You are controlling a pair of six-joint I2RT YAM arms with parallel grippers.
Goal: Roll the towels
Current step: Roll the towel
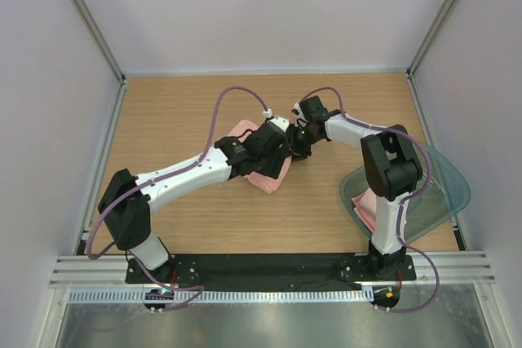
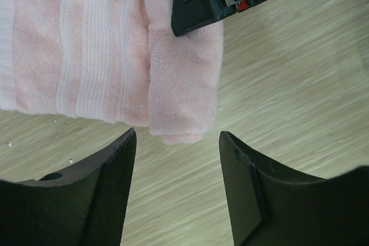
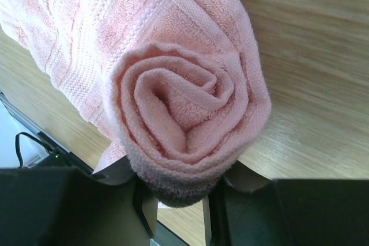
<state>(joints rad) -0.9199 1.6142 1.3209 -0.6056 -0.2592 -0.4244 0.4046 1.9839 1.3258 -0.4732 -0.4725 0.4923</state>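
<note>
Right wrist view: the right hand (image 3: 180, 200) pinches the rolled towel (image 3: 184, 113) at its spiral end, mid-frame on the surface (image 3: 311, 56). Beside it the left hand (image 2: 177, 137) hangs released. Soft, light, springy terry likely unrolls; grip across the coil's layers.

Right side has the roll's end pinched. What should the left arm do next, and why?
Probably lower the left fingers around the roll's near end and close. They stand open just short of the towel, holding nothing, while the right fingers clamp the far end; a flat part lies unrolled.
</note>
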